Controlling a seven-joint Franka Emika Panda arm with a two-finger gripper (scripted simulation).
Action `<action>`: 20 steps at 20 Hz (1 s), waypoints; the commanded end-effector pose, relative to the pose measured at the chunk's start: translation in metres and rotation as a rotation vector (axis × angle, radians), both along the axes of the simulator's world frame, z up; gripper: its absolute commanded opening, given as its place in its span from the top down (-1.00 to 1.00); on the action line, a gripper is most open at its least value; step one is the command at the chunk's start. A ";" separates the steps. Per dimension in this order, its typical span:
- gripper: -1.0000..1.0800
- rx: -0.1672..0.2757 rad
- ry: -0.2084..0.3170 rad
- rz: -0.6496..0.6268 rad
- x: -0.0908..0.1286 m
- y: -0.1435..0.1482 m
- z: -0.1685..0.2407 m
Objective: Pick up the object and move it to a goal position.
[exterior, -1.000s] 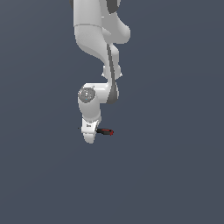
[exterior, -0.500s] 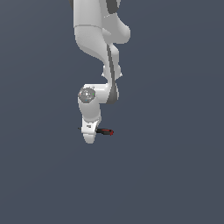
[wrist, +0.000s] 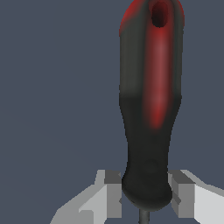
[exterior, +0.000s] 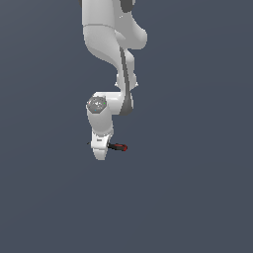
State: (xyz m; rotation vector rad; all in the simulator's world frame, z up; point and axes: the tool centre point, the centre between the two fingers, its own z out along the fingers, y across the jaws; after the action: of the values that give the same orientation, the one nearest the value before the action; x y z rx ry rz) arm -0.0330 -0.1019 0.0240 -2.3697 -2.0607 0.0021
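So the arm [exterior: 111, 59] hangs down from the top of the exterior frame, white with a grey stripe, and bends back to a wrist [exterior: 99, 106] sitting a bit left of centre. Below it the pincer [exterior: 101, 150] points straight down, around the middle of the frame. The screwdriver [exterior: 117, 147] pokes out sideways from it toward the exterior view's right, lying roughly level, black handle with the red end furthest from the pincer; it's tiny next to the hand. On the other side there's a thin dark sliver sticking out, which looks like the shaft, but it's too small to be sure. The wrist view is way clearer: the handle [wrist: 148, 109] fills the frame lengthwise, black with a red streak down it and a red cap with a hole in it at the far end. The fat rounded base of the handle sits right between the two grey pads [wrist: 113, 192], and a bit of the thin shaft shows just past it at the frame edge. Both pads look pressed against the handle's sides, so the pincer is clamped on the screwdriver near where handle meets shaft. Everything behind is plain dark blue-grey, and I honestly can't tell whether the screwdriver is resting on the tabletop or lifted off it.
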 end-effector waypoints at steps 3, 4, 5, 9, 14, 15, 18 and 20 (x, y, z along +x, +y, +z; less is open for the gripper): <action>1.00 -0.001 -0.002 0.000 -0.007 -0.006 0.018; 1.00 -0.001 -0.002 0.000 -0.009 -0.008 0.023; 1.00 -0.001 -0.001 0.000 -0.011 -0.010 0.028; 1.00 -0.001 -0.001 0.000 -0.023 -0.020 0.056; 1.00 -0.002 -0.001 0.000 -0.040 -0.035 0.100; 1.00 -0.002 -0.001 0.000 -0.044 -0.038 0.109; 1.00 -0.001 -0.001 0.000 -0.054 -0.047 0.134; 1.00 0.000 -0.002 0.000 -0.059 -0.052 0.149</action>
State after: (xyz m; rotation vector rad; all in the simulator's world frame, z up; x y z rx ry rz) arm -0.0876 -0.1504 0.1611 -2.3711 -2.0616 0.0016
